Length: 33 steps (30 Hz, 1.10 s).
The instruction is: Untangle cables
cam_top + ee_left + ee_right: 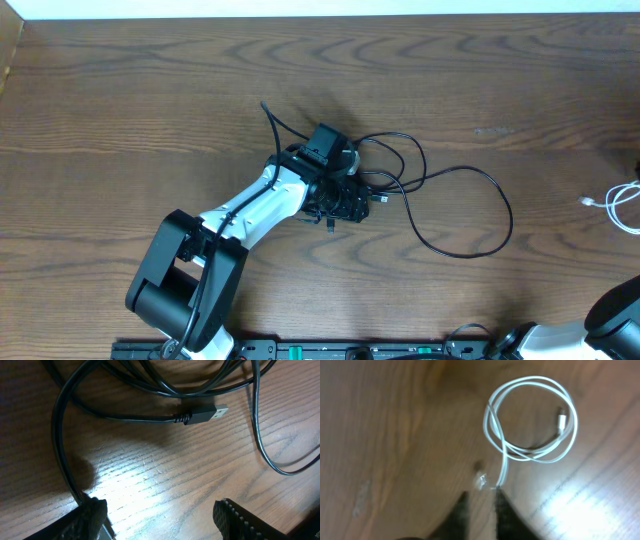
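Touching blk cable [58, 445], L pincer [160, 508] spread

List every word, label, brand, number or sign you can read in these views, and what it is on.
No text is readable.
USB plug of the black cable: no marking visible.
Green and white marks on the rail at the table's near edge: too small to read.
White cable: blurred, no print visible.

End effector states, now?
Left end effector: open, holding nothing.
Right end effector: fingers close together, blurred; holding nothing, thin white coiled cable on the table below.
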{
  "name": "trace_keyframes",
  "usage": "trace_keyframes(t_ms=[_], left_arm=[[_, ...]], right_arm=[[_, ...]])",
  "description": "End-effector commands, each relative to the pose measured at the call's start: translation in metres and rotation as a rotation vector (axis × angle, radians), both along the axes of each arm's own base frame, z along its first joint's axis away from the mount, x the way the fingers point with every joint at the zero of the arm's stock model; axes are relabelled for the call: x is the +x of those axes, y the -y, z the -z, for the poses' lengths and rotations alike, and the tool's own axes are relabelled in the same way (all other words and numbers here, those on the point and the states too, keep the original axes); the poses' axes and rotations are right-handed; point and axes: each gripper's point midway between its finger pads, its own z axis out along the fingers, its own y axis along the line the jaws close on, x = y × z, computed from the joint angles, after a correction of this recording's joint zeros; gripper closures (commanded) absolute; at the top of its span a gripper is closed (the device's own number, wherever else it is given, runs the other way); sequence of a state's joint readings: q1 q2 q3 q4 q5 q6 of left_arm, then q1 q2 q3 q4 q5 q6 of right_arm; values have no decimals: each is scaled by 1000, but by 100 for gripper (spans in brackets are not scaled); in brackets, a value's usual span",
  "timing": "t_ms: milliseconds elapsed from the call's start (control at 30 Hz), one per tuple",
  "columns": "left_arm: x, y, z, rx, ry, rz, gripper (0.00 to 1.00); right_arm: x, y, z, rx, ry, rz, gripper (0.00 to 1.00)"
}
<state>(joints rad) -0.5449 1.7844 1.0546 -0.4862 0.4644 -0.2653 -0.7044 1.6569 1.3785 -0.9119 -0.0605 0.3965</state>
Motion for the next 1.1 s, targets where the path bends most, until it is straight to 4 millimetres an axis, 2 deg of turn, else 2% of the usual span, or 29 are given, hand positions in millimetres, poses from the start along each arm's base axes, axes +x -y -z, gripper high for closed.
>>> trace_keyframes(t_ms=[0, 33, 67, 133, 233, 300, 400, 533, 633, 900, 1067], left_arm=[[-1, -2, 4, 12, -7, 2, 27], [-1, -2, 4, 12, -7, 2, 27], [-1, -2, 4, 12, -7, 2, 27], [-1, -2, 4, 12, -7, 2, 27], [-1, -2, 4, 12, -7, 2, 27], [-1, -2, 4, 12, -7, 2, 27], [-1, -2, 4, 12, -7, 2, 27], [-1, -2, 4, 12, -6, 2, 27], [-1, -2, 4, 12, -7, 2, 27], [-1, -2, 4, 12, -7, 2, 27], [-1, -2, 4, 14, -10, 2, 27]], right_arm=[[19, -20, -2, 33, 44, -104, 49], [26, -30, -2, 51, 61, -141, 37], [35, -43, -4, 64, 79, -206, 36], [41, -56, -3, 71, 78, -247, 36], [51, -85, -2, 95, 68, -331, 32], [55, -104, -1, 103, 59, -399, 30], [60, -137, 1, 105, 30, -525, 21], [62, -174, 5, 91, -7, -696, 19], [60, -170, 9, -4, -78, -691, 20], [56, -150, 14, -82, -145, -651, 18], [59, -117, 19, -146, -166, -552, 14]])
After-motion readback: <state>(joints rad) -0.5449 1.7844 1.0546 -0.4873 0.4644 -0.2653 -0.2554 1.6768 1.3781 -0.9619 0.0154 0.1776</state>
